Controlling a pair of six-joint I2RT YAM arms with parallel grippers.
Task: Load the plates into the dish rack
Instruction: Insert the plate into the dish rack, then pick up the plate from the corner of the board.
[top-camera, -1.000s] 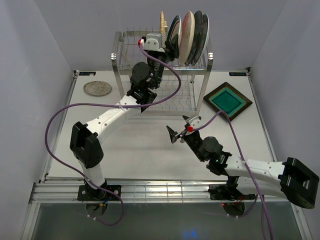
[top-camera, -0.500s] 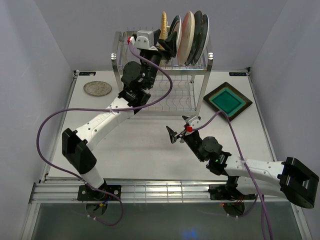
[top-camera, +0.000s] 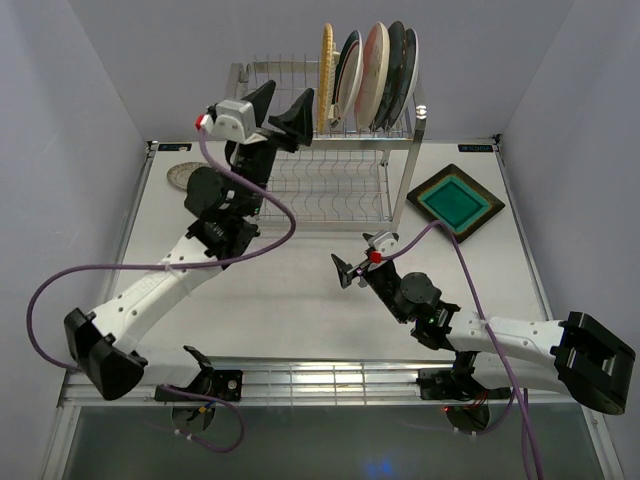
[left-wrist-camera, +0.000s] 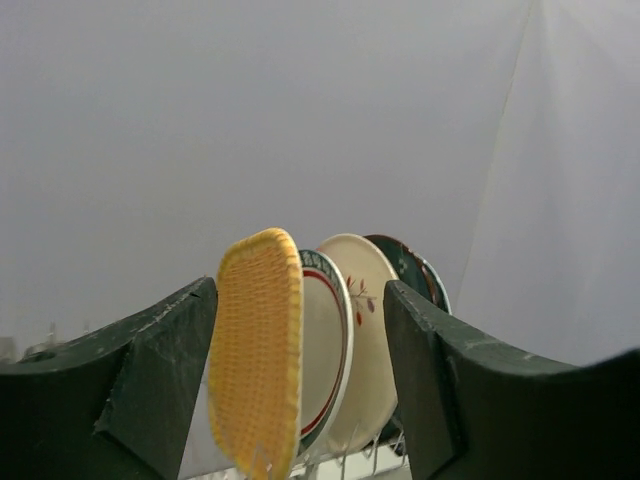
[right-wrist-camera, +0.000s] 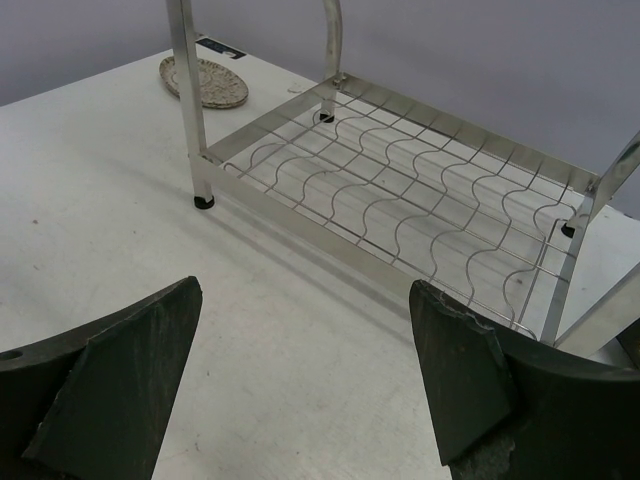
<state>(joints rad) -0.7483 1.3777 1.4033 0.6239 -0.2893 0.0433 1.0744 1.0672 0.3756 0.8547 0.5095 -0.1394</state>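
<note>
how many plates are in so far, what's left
Five plates stand in the top tier of the shiny steel wire rack. The left gripper and right gripper are open, empty. Left on the table: small silver-grey round plate and brown square teal-centred plate.

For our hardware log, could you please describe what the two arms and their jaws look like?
Both the left arm and the right arm have white links between bulky black joint housings. A purple cable loops loosely along each one. Each wrist carries a pale grey camera block with a small red mark. The jaws are dark wedge-shaped plates, scuffed at the edges.
</note>
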